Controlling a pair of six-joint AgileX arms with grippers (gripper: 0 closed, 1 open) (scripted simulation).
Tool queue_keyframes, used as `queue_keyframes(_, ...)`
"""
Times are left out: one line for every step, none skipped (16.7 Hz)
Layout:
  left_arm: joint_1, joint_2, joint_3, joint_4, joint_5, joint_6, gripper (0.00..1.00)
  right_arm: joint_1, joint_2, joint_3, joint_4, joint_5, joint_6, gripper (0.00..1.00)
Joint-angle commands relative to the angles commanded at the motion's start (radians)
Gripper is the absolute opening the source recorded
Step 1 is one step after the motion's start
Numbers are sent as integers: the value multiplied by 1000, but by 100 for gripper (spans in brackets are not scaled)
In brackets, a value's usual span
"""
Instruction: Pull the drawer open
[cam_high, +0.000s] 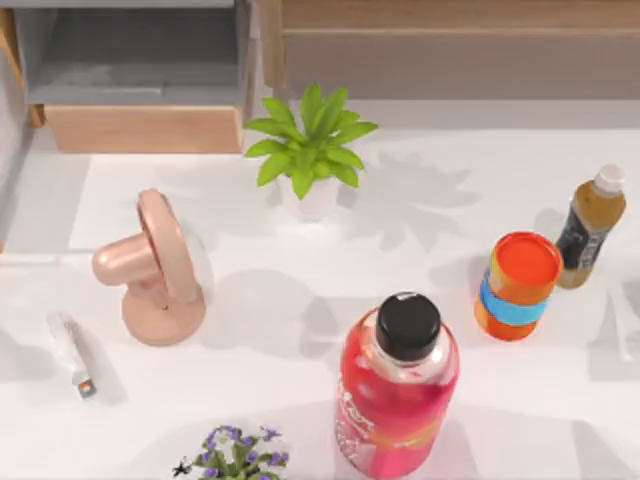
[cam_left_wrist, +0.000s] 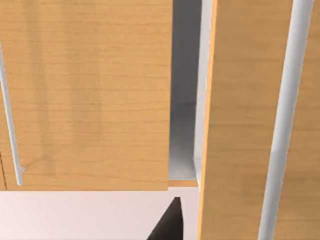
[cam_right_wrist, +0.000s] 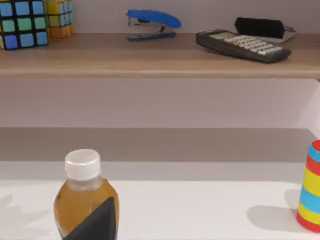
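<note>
The drawer (cam_high: 9, 50) is a narrow orange-brown sliver at the table's far left back edge, beside the open grey box. The left wrist view faces two orange-brown wooden fronts (cam_left_wrist: 85, 100), each with a silver bar handle (cam_left_wrist: 285, 120). A grey-walled gap (cam_left_wrist: 182, 130) lies between them. I cannot tell which front is the drawer's. A dark part of my left gripper (cam_left_wrist: 169, 225) pokes in just below that gap, close to the fronts. In the right wrist view a dark part of my right gripper (cam_right_wrist: 95, 222) overlaps the tea bottle (cam_right_wrist: 82, 200).
A grey box with a pale beige front (cam_high: 140, 125) stands back left and a long brown cabinet (cam_high: 450, 50) back right. On the table are a pink fan (cam_high: 150, 270), a potted plant (cam_high: 310, 150), a red bottle (cam_high: 398, 390), an orange can (cam_high: 518, 285) and the tea bottle (cam_high: 590, 225).
</note>
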Motion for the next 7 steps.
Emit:
queue_keyframes(0, 0, 0, 0, 0, 0, 98, 0, 0, 0, 0, 0, 0, 100)
queue_keyframes(0, 0, 0, 0, 0, 0, 100, 0, 0, 0, 0, 0, 0, 100)
queue_keyframes(0, 0, 0, 0, 0, 0, 100, 0, 0, 0, 0, 0, 0, 100)
queue_keyframes(0, 0, 0, 0, 0, 0, 100, 0, 0, 0, 0, 0, 0, 100)
queue_keyframes(0, 0, 0, 0, 0, 0, 100, 0, 0, 0, 0, 0, 0, 100)
queue_keyframes(0, 0, 0, 0, 0, 0, 100, 0, 0, 0, 0, 0, 0, 100)
queue_keyframes(0, 0, 0, 0, 0, 0, 100, 0, 0, 0, 0, 0, 0, 100)
